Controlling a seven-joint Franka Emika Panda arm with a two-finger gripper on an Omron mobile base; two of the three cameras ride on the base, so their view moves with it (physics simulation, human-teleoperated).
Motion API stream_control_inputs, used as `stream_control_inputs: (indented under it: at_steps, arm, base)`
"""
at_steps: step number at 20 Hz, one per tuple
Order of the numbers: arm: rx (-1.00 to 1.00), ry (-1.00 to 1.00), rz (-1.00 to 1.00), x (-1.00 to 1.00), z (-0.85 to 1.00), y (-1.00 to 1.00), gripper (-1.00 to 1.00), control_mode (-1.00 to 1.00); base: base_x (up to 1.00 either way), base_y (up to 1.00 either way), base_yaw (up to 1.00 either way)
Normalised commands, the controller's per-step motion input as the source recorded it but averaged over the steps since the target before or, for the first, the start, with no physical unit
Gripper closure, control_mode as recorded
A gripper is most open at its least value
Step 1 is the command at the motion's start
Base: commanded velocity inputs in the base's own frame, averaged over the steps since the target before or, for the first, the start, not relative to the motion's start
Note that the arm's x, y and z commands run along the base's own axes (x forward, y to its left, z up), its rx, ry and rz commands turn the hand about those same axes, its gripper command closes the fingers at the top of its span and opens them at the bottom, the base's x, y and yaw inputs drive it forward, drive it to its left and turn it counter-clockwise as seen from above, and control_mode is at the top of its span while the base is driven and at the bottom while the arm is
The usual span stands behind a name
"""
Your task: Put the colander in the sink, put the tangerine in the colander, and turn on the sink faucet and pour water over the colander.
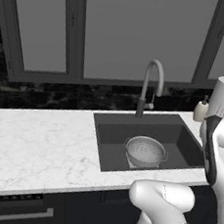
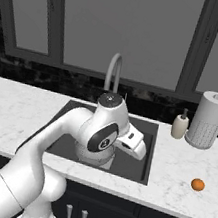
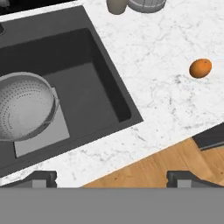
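Observation:
The silver-grey perforated colander (image 1: 145, 151) stands upright in the dark sink (image 1: 126, 131), on the light patch at its bottom. In the hand view the colander (image 3: 24, 107) lies at the left of the sink (image 3: 92, 92). The tangerine (image 3: 201, 68) rests on the white marble to the right of the basin, and it also shows as the small orange ball (image 2: 197, 184) near the counter's front edge. My gripper (image 3: 113, 179) hangs open above the counter's front edge, between sink and tangerine, with nothing between its fingertips (image 3: 41, 178). The faucet (image 1: 151, 84) arches over the back of the basin; no water runs.
A soap dispenser (image 2: 180, 125) and a tall white perforated cylinder (image 2: 208, 121) stand at the back right of the counter. My own arm (image 2: 101, 135) crosses in front of the sink in the right base view. Wooden floor (image 3: 144, 168) shows beyond the counter edge.

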Motion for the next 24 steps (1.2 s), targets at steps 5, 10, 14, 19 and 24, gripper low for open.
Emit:
stream_control_inputs:
  at_steps: [5,10,14,19,24]
  arm:
    - [0.05,0.00,-0.22,-0.07,0.00,-0.58,-1.00,-1.00]
    - [0.01,-0.03,-0.13,0.00,0.00,-0.33,-1.00,-1.00]
    - [0.00,-0.05,-0.12,0.00,0.00,-0.27,-1.00,-1.00]
    - [0.00,-0.07,-0.11,0.00,-0.02,-0.37,-1.00,-1.00]
    - [0.00,-0.11,-0.04,0.00,-0.21,-0.51,-1.00,-1.00]
  base:
    - [0.00,0.00,0.00]
    - [0.00,0.00,0.00]
    - [0.00,0.00,0.00]
    - [0.00,0.00,0.00]
    - [0.00,0.00,0.00]
